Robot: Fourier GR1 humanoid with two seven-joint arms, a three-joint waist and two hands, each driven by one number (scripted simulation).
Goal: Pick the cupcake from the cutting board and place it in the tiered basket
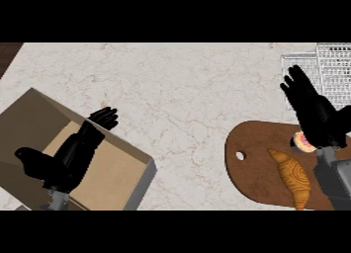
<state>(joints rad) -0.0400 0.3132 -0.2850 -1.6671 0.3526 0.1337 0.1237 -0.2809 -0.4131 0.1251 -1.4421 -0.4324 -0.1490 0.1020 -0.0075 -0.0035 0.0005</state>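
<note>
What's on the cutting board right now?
On the board, a croissant lies in view. The cupcake shows in large part; the right robot hand above it covers the rest.

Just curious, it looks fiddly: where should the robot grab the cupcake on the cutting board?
Probably by its round sides, coming down from above: the cupcake faces top-up, partly hidden under the right hand, and the croissant crowds one side.

A small cupcake (pixel 305 143) with pale pink topping, partly hidden, sits on the far part of a dark brown, rounded cutting board (pixel 252 170) with a hole near its left edge. Beyond it stands a white wire tiered basket (pixel 337 59).
</note>
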